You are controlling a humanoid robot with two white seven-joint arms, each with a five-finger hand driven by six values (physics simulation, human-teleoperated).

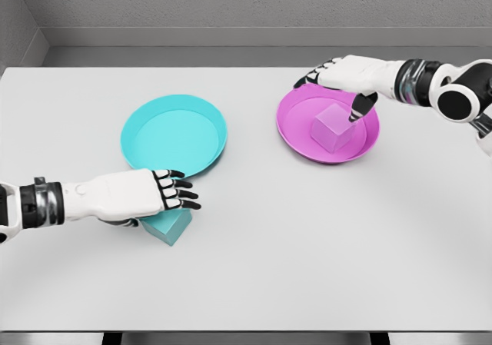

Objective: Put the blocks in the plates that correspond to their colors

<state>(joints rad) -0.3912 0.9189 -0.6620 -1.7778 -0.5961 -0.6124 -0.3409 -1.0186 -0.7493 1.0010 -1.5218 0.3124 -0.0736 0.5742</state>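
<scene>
A cyan block (pixel 171 227) sits on the white table just in front of the cyan plate (pixel 146 157). My left hand (pixel 165 194) hovers over the block's far-left part and hides it, fingers stretched out flat toward the right. A pink block (pixel 332 127) lies inside the magenta plate (pixel 300 141). My right hand (pixel 338 84) hangs over the plate's far rim with its fingers spread. Its thumb points down beside the pink block's upper right corner, and nothing is held.
The two plates stand side by side in the middle of the white table (pixel 307 253), cyan on the left, magenta on the right. A grey wall runs behind the table's far edge.
</scene>
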